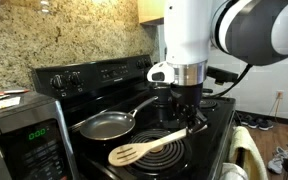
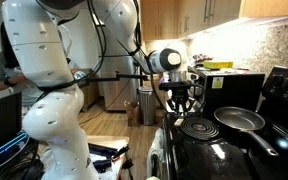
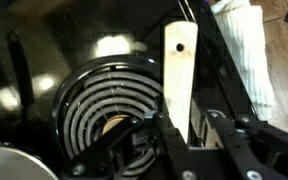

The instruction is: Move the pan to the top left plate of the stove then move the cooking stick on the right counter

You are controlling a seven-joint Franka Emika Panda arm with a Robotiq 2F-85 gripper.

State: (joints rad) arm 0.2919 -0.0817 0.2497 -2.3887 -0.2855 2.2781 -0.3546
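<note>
The gripper (image 1: pixel 191 122) is seen lowered over the near part of the stove (image 1: pixel 209 150), and its jaws are closed on the handle end of the cooking stick (image 1: pixel 149 147). In the wrist view, the pale handle (image 3: pixel 179 70), with a small hole near its tip, is shown clamped between the two dark fingers (image 3: pixel 210 128), and the tip is seen projecting beyond them. The flat, slotted head of the stick is shown over a large black coil burner (image 1: pixel 169 152), while the handle is angled up toward the gripper; whether the head touches the coil cannot be told. The same coil (image 3: pixel 104 105) is seen beneath the handle in the wrist view. The pan (image 1: pixel 106 125) is set on the stove beside the stick, apart from it, with its long dark handle pointed toward the arm; the burner under it is hidden. In an exterior view, the pan (image 2: pixel 239 120) is shown beyond a bare coil (image 2: pixel 197 127), with the gripper (image 2: pixel 181 108) near the stove's edge. A black microwave (image 1: pixel 24 135) is placed beside the stove, and a white cloth (image 3: pixel 246 50) is seen at the range's side.
</note>
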